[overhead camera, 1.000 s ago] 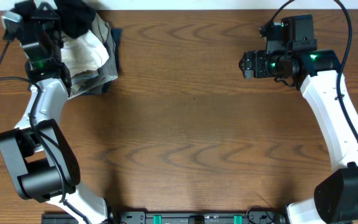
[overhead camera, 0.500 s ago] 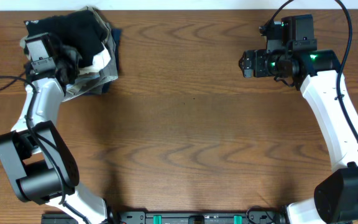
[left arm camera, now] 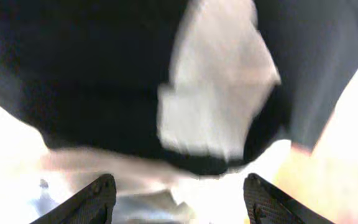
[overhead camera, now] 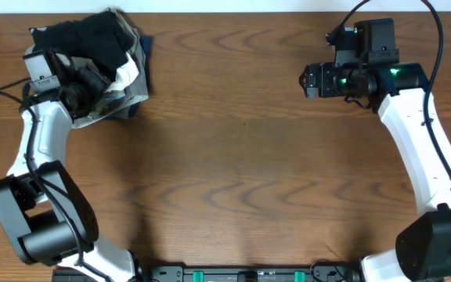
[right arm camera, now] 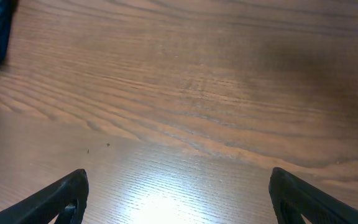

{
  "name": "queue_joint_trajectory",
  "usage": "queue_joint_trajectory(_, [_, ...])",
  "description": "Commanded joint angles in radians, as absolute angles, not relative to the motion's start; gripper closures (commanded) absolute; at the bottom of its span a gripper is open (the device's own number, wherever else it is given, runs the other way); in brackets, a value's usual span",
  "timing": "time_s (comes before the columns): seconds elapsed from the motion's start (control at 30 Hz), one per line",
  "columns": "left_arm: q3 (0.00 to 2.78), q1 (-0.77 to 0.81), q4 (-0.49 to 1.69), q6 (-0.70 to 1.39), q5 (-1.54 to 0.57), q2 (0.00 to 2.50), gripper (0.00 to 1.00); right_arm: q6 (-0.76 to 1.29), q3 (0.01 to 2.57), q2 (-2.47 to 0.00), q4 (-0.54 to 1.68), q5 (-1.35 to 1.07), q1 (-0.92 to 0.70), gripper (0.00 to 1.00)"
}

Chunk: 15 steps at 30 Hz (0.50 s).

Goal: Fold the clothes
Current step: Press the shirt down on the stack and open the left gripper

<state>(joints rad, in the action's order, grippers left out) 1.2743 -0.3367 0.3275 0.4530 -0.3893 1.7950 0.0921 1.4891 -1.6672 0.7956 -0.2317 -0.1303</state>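
We judge our left gripper (left arm camera: pixel 178 184) open at ten o'clock to free the clothes (overhead camera: pixel 84 35) onto the stack (overhead camera: pixel 128 81); our right gripper (right arm camera: pixel 178 174) idles open.

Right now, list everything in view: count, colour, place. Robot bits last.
black soft fabric garment: one, black, bunched on top of the stack at the table's far left corner
stack of folded garments: one stack, white, khaki and grey, under the black garment
wooden table: one, brown, under everything
left claw: one, black fingers, open, close up against the clothes
right claw: one, black fingers, open, over bare wood on the far right
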Motion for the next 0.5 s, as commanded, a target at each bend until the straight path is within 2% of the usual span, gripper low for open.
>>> queue_joint_trajectory(0.0, [1.283, -0.34, 0.37, 0.164, -0.423, 1.723, 0.3, 0.099, 1.483, -1.675, 0.796, -0.243, -0.126, 0.09])
queue_joint_trajectory(0.2, [1.283, -0.339, 0.421, -0.054, -0.414, 1.634, 0.28, 0.1, 1.483, -1.685, 0.784, -0.244, -0.126, 0.09])
queue_joint_trajectory(0.33, [1.283, -0.325, 0.303, -0.079, -0.375, 1.614, 0.28, 0.1, 1.483, -1.698, 0.776, -0.244, -0.13, 0.09])
queue_joint_trajectory(0.47, [1.283, -0.29, 0.139, -0.079, -0.242, 1.636, 0.26, 0.1, 1.483, -1.717, 0.766, -0.244, -0.144, 0.09])
